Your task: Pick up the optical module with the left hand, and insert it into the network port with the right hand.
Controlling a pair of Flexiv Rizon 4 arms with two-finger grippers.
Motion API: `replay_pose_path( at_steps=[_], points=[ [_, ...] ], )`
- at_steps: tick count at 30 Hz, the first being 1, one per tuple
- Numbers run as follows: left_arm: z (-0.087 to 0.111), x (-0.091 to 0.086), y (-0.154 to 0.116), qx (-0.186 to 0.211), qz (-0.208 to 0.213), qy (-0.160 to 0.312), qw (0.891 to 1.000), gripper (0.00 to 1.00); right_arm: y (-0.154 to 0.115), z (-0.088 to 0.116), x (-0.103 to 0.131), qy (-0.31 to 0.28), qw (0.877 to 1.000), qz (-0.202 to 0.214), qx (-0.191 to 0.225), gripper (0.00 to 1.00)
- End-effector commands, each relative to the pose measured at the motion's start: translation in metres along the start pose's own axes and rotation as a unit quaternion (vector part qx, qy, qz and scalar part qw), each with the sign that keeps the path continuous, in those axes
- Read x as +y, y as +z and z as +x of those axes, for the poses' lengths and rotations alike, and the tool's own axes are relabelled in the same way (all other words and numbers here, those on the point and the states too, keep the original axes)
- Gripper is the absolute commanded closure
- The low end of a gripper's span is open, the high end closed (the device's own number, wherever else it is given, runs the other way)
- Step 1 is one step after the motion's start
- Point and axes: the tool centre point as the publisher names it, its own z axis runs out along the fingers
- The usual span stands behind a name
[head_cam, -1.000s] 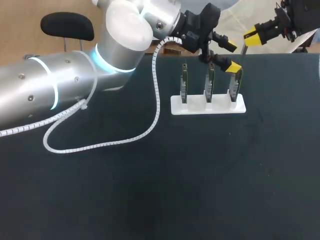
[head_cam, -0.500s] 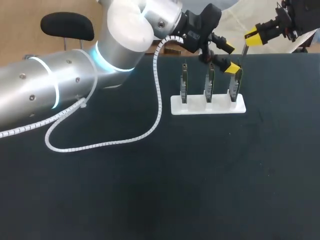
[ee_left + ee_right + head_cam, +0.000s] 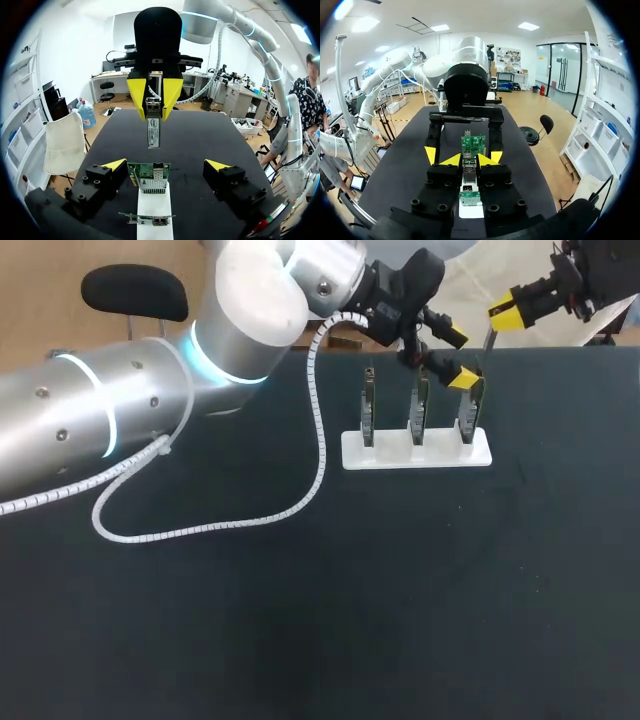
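Mid-air, right jaws seemingly grip module (image 3: 153,131).

I see the slim silver optical module (image 3: 153,129) hanging upright (in mid-air) just beyond the far-side metal network port (image 3: 152,185).

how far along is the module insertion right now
Done: the optical module is picked up, clamped in the right gripper. In hand: it hangs apart from the network card on the white rack, and the open left gripper straddles that card. Left: inserting it into the card, which the module does not yet touch.
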Motion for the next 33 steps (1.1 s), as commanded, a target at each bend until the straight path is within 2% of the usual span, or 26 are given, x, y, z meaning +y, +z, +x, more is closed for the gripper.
replay_pose_path(
  at_steps=[1, 22, 33],
  points=[
    [0.0016, -0.0005, 0.0012, 0.000, -0.001, 0.001, 1.000, 0.00, 0.0006, -0.0002, -0.0022, -0.001, 1.000, -0.002, 0.002, 1.00],
    [0.0007, 0.0037, 0.0017, 0.004, 0.007, 0.002, 1.000, 0.00, 0.0003, 0.0005, -0.0063, -0.001, 1.000, -0.005, 0.001, 1.00],
    [0.0007, 0.0037, 0.0017, 0.004, 0.007, 0.002, 1.000, 0.00, 0.0071, 0.0054, -0.0027, -0.014, 1.000, -0.023, 0.012, 1.00]
  ],
)
